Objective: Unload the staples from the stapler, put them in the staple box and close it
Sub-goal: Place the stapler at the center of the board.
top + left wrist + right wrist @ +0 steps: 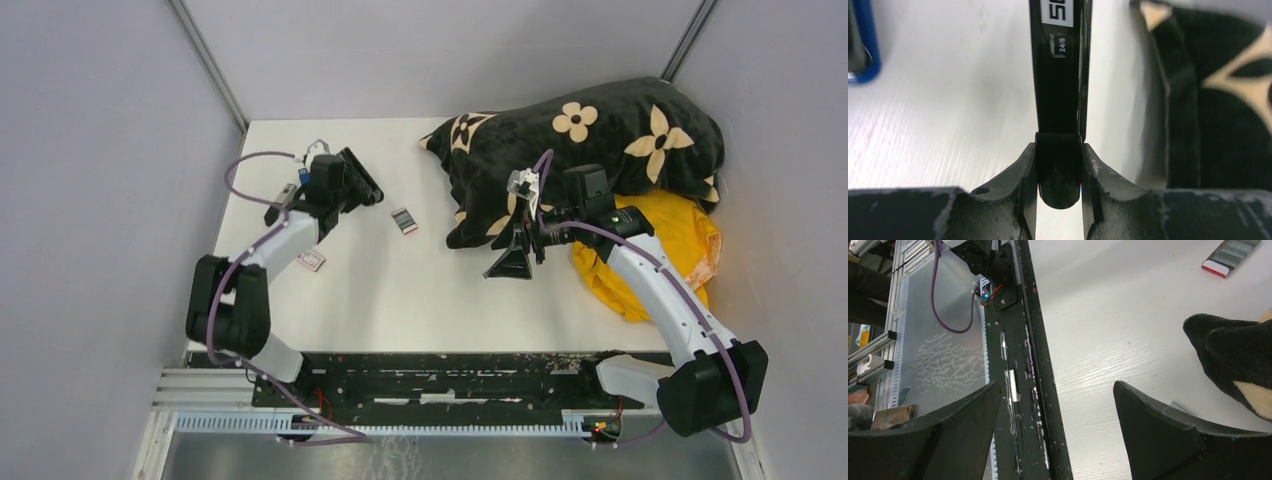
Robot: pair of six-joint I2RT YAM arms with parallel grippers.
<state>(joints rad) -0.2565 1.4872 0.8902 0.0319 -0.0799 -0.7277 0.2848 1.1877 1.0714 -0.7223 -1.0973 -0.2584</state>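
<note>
Top external view shows the left hand [345,186] far out over the left part of the white counter [430,300], clamped on the black stapler [364,178]. From above, hand and stapler melt into one dark shape, so it is hard to make out where one ends.

The left wrist view is clearer. The two fingers [1023,170] press on both sides of the rounded end of the stapler [1058,75], and its long body runs away from the camera, with the far end cut off by the upper edge. It is held well clear of the counter. The inside of the stapler is hidden in every view, so I cannot tell whether the staples sit in it.

At the left edge of this view a blue thing [860,50] is blurred and cut off.

The right hand [515,255] is well above the counter, its jaws wide apart and holding nothing, just beside the edge of a black blanket [600,140] with beige flowers. A yellow cloth [660,240] lies partly under the blanket and behind the right arm.

Between the two hands lies a small box [404,221]. In the right wrist view it is cut off by the corner and shows a grey ribbed face and a red end. Whether the ribs are staples is not clear.

A second small box [312,261], white and red, lies beside the left arm.
</note>
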